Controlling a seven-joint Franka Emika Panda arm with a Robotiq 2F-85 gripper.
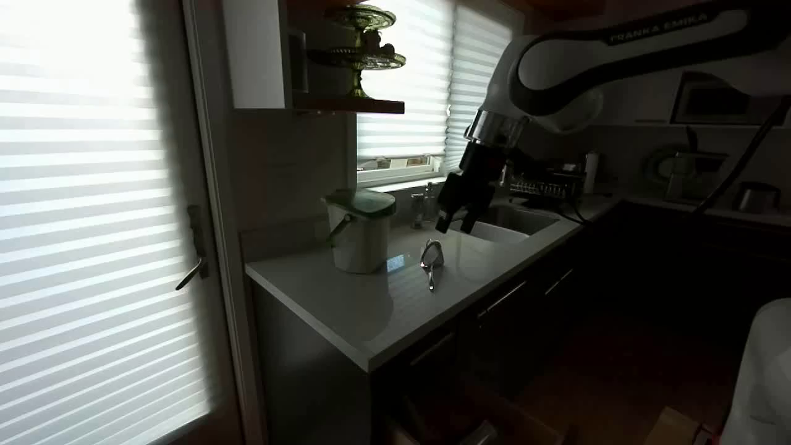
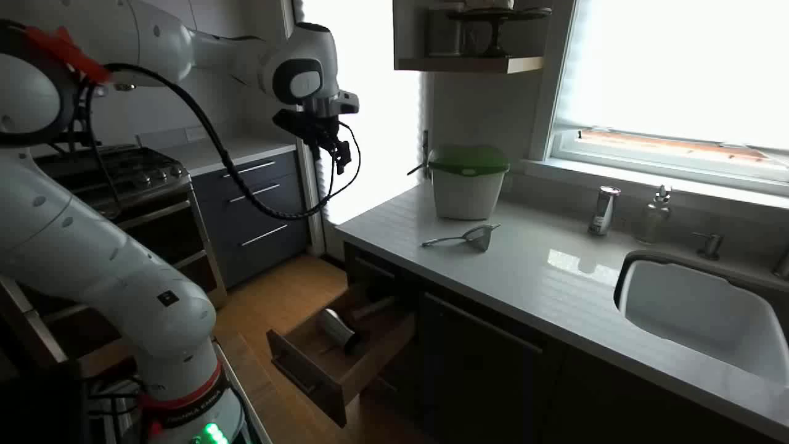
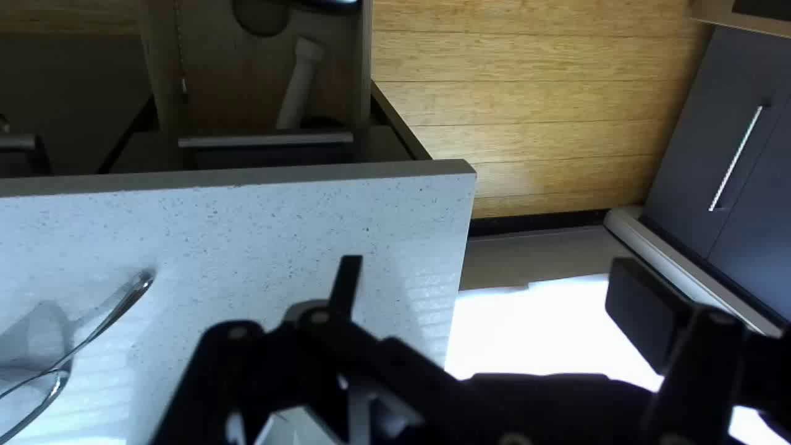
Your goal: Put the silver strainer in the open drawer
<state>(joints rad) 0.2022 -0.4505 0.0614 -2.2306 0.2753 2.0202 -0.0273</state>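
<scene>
The silver strainer rests on the white counter, its mesh bowl tilted up and its handle toward the counter's front edge. It also shows in an exterior view and at the left edge of the wrist view, where its bowl is partly cut off. My gripper is open and empty, held in the air above counter height, apart from the strainer. It also shows in an exterior view and in the wrist view, with the strainer to its left. The open drawer is below the counter near its end.
A white jug-like container with a green lid stands behind the strainer. A shiny cylindrical item and a pale tube lie in the drawer. A sink and soap bottle are further along. A shelf hangs above.
</scene>
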